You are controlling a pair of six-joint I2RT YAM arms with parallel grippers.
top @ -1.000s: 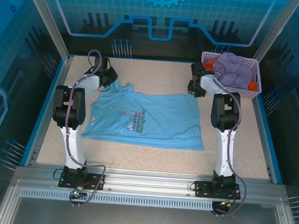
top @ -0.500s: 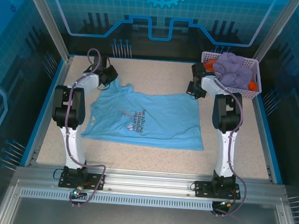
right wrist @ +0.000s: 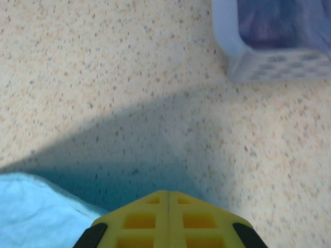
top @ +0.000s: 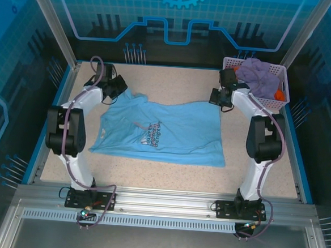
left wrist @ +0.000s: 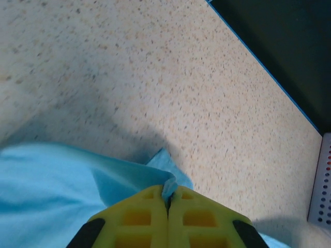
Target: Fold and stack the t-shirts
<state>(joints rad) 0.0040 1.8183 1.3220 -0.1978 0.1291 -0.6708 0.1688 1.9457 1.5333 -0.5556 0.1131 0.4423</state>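
Observation:
The light sky-blue t-shirt (top: 159,132) lies spread on the speckled table, lettering up. My left gripper (top: 121,91) is at its far left corner, shut on a pinch of blue cloth (left wrist: 169,187) that sticks out between the yellow fingers (left wrist: 139,214). My right gripper (top: 217,99) is at the far right corner, jaws closed. That corner lies below it, and blue cloth (right wrist: 36,209) runs under the fingers from the left. A lavender-purple t-shirt (top: 259,76) and an orange one (top: 279,95) are heaped in the basket.
The lavender mesh basket (top: 232,61) stands at the far right corner, just right of my right gripper, with its corner (right wrist: 258,67) ahead of the fingers. A blue rim (top: 62,94) borders the table. Bare tabletop (top: 174,82) lies beyond the shirt.
Both arms have swung outward at the elbows. Both grippers rose and shifted slightly outward, and the shirt's far left corner now stands a little higher than its sagging far edge.

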